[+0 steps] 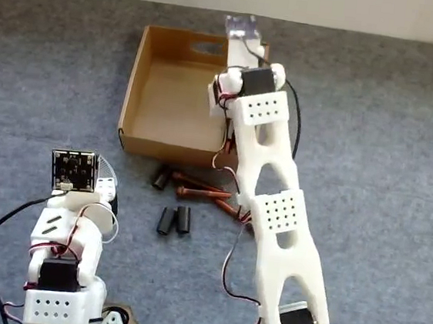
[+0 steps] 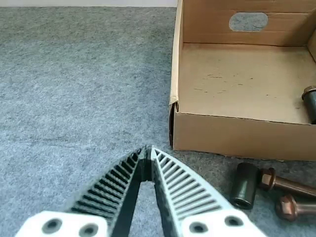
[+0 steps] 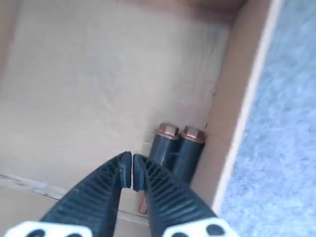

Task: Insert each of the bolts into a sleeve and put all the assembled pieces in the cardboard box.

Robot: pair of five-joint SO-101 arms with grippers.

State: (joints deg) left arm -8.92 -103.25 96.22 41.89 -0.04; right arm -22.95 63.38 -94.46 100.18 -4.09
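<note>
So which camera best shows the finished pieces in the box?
Right wrist view: both assembled pieces lie in the cardboard box. Left wrist view catches one's edge; in the high view an arm hides them.

- No text, label, brand, number or sign can be read on the cardboard box point(image 1: 137, 84) or anything around it.

I've got two assembled pieces point(image 3: 176, 150) side by side in a corner of the open cardboard box point(image 1: 137, 84). Loose copper bolts point(image 1: 201, 194) and three black sleeves point(image 1: 183, 219) lie just outside it.
</note>
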